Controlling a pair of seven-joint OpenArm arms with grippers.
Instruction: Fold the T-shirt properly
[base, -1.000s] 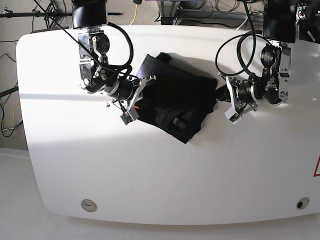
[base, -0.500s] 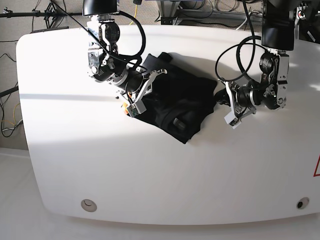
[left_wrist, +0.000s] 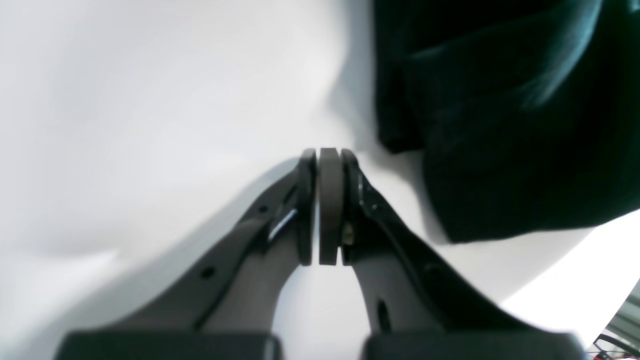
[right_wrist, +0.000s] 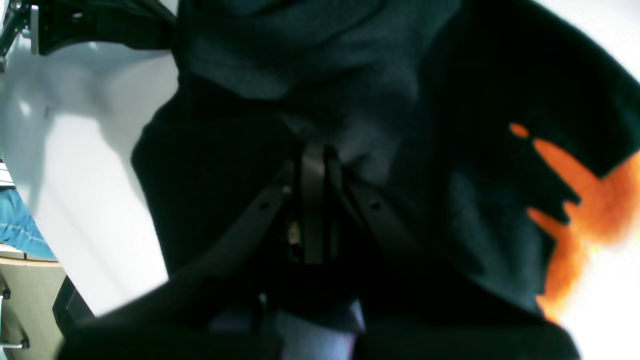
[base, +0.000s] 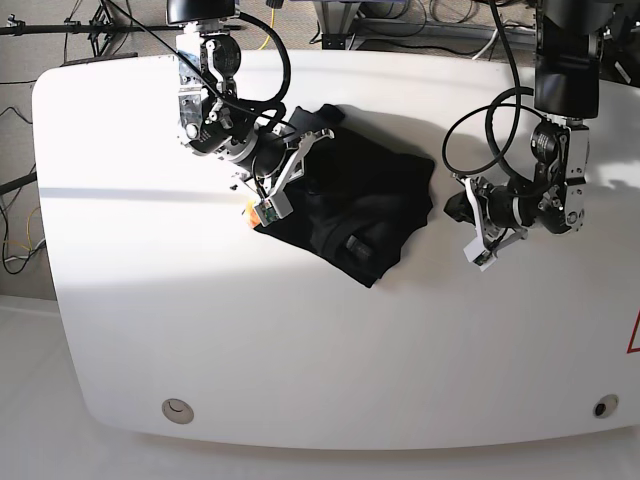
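Observation:
The T-shirt (base: 355, 200) lies as a folded black bundle at the middle back of the white table (base: 300, 350). In the right wrist view its dark cloth (right_wrist: 350, 75) fills most of the frame, with an orange print (right_wrist: 590, 200) at the right. My right gripper (base: 316, 136) (right_wrist: 315, 150) is shut and sits over the bundle's back left part; no cloth shows between its pads. My left gripper (base: 453, 205) (left_wrist: 330, 155) is shut on nothing, just off the shirt's right edge (left_wrist: 500, 150), low over the bare table.
Cables and equipment legs (base: 400, 20) run behind the table's far edge. Two small round fittings (base: 177, 408) (base: 601, 407) sit near the front corners. A red mark (base: 633, 335) shows at the right edge.
The right gripper has swung toward the back, onto the shirt's back left part. The left arm has drawn to the right, away from the shirt's edge. Both stayed shut.

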